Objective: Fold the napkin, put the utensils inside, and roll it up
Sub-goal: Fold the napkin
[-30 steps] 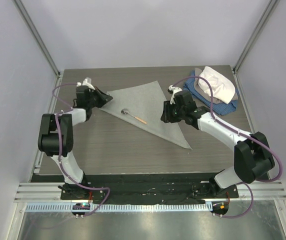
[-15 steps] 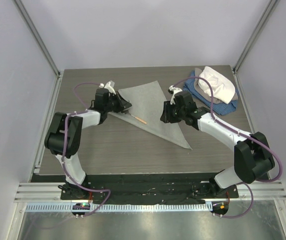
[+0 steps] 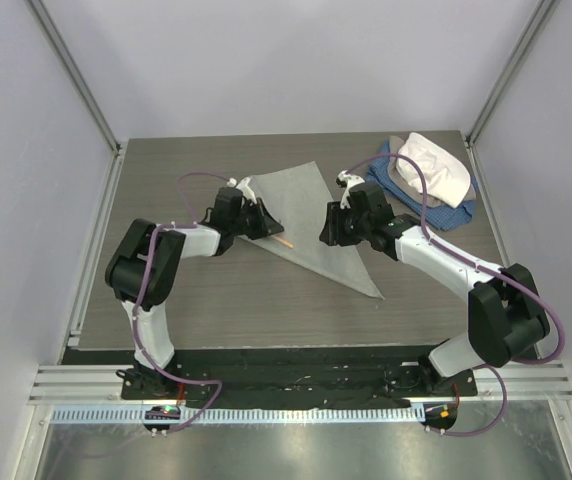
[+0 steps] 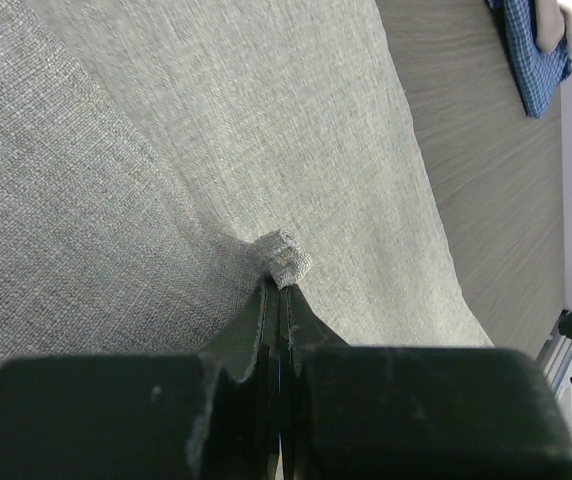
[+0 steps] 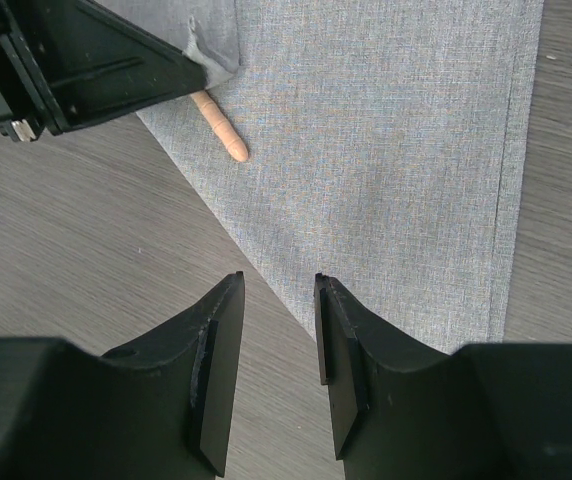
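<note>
napkin (image 3: 306, 205) lies centre frame, a grey triangle. left gripper (image 4: 278, 292) pinched tight on its corner, flap drawn over spoon (image 5: 222, 132), handle tip showing. right gripper (image 5: 274, 300) part open, empty, over lower edge. advise: carry flap low and straight; right should pin cloth.

No writing or label legible, though small markings may escape
</note>
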Robot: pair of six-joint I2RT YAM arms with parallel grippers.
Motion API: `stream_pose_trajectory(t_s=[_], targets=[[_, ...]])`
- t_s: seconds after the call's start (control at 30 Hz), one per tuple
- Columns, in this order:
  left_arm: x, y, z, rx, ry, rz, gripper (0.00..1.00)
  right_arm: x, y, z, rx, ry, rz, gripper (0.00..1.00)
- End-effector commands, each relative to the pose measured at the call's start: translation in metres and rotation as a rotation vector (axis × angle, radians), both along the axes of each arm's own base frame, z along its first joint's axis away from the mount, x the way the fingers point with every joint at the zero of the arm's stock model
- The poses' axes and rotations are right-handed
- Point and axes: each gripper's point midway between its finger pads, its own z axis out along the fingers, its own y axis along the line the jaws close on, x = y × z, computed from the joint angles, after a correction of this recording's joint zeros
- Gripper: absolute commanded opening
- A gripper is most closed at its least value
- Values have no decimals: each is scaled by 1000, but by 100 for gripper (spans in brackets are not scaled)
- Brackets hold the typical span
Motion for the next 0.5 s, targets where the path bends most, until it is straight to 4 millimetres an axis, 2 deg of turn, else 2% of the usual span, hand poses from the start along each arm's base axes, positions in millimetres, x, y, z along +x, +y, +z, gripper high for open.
stream_pose_trajectory(t_s=[0.0, 0.2, 0.47], targets=[[1, -17, 10, -4, -66, -60, 0, 6, 6, 14, 41, -45, 0, 42], [-13, -32, -2, 4, -41, -101, 0, 5, 7, 11, 47, -34, 8, 42], [-22, -37, -8, 21, -36, -123, 0, 5, 6, 9, 45, -30, 5, 42]])
